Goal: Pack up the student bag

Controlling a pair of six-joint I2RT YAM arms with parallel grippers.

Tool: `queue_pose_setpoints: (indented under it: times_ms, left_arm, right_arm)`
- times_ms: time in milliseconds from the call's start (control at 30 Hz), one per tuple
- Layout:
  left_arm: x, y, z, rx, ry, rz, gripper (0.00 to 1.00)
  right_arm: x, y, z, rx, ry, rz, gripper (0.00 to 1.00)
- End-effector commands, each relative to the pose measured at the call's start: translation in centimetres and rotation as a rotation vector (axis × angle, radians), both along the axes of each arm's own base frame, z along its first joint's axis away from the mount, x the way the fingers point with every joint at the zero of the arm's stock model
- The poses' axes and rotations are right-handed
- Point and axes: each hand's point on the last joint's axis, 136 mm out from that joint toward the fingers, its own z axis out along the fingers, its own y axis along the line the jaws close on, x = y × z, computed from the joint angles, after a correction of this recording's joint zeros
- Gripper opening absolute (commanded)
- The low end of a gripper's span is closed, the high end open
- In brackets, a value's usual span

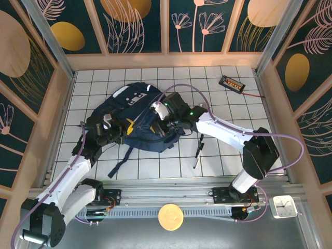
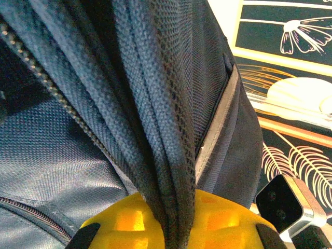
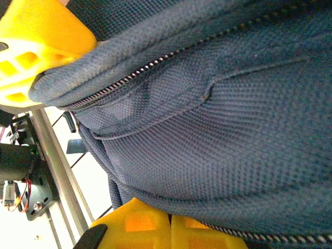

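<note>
The student bag, navy blue with white patches, lies in the middle of the tiled table, and both arms reach onto it. My left gripper is shut on a bunched fold of the bag's dark mesh fabric, which rises from between its yellow fingers. My right gripper rests against the bag's right side. Its yellow fingers are pressed together, their tips under the bag's cloth beside a zipper line. Whether they pinch any fabric is hidden.
A black pen lies on the tiles right of the bag. A small black device with a red wire sits at the back right. Wooden walls enclose the table. A metal rail runs along the near edge.
</note>
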Motion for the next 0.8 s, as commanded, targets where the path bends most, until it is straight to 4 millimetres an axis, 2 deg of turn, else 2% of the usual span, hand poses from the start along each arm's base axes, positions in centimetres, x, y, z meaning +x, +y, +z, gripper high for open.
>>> queue_pose_setpoints:
  times_ms: [0, 100, 133, 200, 267, 433, 533, 667, 767]
  left_arm:
    - [0.7, 1.2, 3.4, 0.005, -0.146, 0.02, 0.0]
    - [0.8, 1.0, 3.6, 0.01, -0.154, 0.006, 0.0]
    - [0.9, 0.9, 3.6, 0.011, -0.155, 0.003, 0.0]
    - [1.1, 0.8, 3.9, 0.01, -0.161, -0.005, 0.0]
    - [1.2, 0.6, 4.0, 0.007, -0.163, -0.014, 0.0]
    - [1.5, 0.3, 4.3, 0.003, -0.167, -0.028, 0.0]
    - [1.6, 0.2, 4.5, -0.001, -0.17, -0.037, 0.0]
    - [1.6, 0.1, 4.6, -0.005, -0.171, -0.044, 0.0]
    - [1.6, 0.0, 4.6, -0.007, -0.17, -0.049, 0.0]
  right_arm:
    - [3.6, -6.9, -2.3, -0.218, -0.012, -0.177, 0.0]
    - [2.1, -5.4, -1.9, -0.15, 0.042, -0.089, 0.0]
    - [1.7, -5.0, -1.9, -0.133, 0.059, -0.068, 0.03]
    - [1.1, -4.0, -1.9, -0.101, 0.085, -0.031, 0.23]
    - [0.6, -3.0, -1.7, -0.07, 0.096, -0.003, 0.34]
    - [0.5, -1.3, -1.7, -0.018, 0.128, 0.016, 0.39]
    - [0.4, -0.6, -1.6, 0.007, 0.133, 0.025, 0.47]
    - [0.8, 0.2, -1.6, 0.008, 0.113, 0.021, 0.62]
    - [1.1, 0.6, -1.1, 0.022, 0.095, 0.025, 0.63]
